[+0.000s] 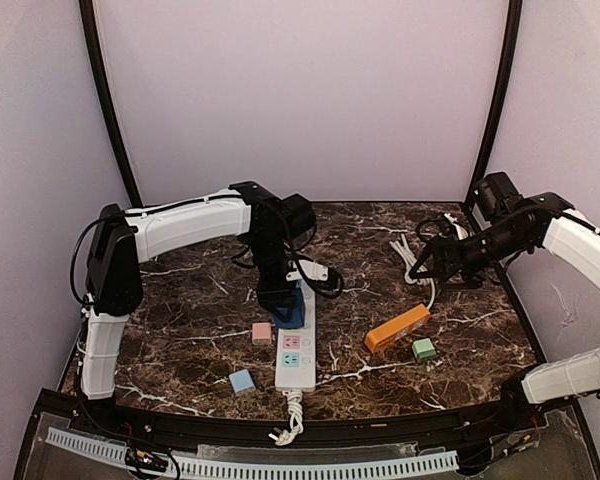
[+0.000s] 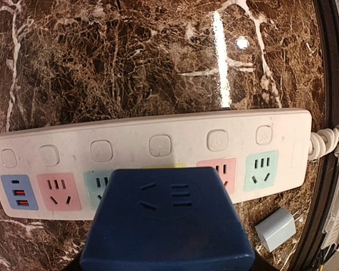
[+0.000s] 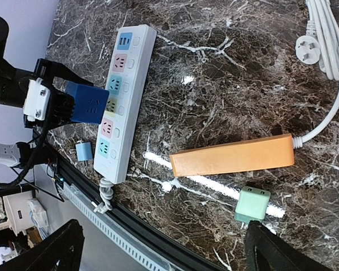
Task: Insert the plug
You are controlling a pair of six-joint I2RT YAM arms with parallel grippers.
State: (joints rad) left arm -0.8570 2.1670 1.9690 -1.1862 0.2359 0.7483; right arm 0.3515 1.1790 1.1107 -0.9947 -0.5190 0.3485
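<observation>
Blue plug (image 2: 166,220) fills the bottom of the left wrist cam: chunky matte plastic block, rounded corners, socket slots moulded into its top face. Left gripper (image 3: 65,108) has it clamped by the sides, jaws roughly half apart, so the prong side faces down twd the white power strip (image 2: 130,127). Block sits over the strip's middle, covering the yellow socket (image 2: 165,166); only a sliver of yellow shows at its far edge. Prongs are hidden, so can't tell if seated or just resting on top. Prob needs a straight push down.

Strip = long glossy white bar w/ pastel socket faces, row of square buttons (image 2: 160,145) and blue USB panel (image 2: 18,192) at one end. It lies lengthwise on the dark veined marble tabletop (image 1: 180,310), polished enough to mirror the lamp.

Right gripper (image 1: 427,263) hangs well off to the side, jaws spread wide, nothing in them, prob parked clear of the work. Near it: orange bar (image 1: 397,328) w/ white cord, small green adapter (image 1: 424,349).
</observation>
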